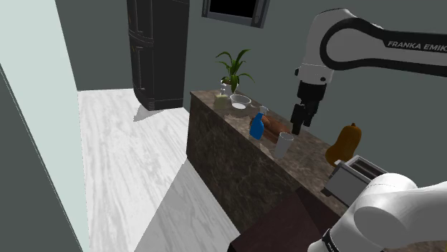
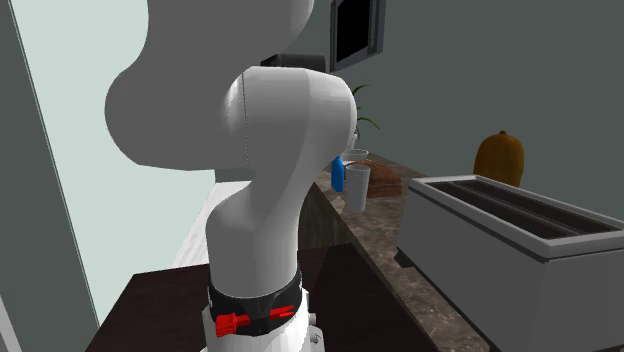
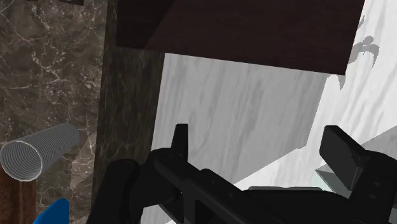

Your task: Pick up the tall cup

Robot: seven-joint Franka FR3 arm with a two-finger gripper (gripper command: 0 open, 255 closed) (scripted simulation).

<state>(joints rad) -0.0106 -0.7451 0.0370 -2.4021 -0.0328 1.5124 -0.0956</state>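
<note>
One tall, pale grey ribbed cup (image 1: 284, 145) stood upright near the floor-side edge of the dark marble tabletop (image 1: 309, 159), beside a blue bottle (image 1: 256, 127). The black jaws hung nearby, higher up, spread apart and empty, probably because they were not yet lined up over it.

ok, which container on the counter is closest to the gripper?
The pale tall cup, upright just by the gripper; the blue bottle and glass bowl stand farther off.

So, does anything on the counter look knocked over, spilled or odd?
Nothing stands out. The tall cup stands upright on the counter beside the blue spray bottle, and I see nothing spilled or tipped.
</note>
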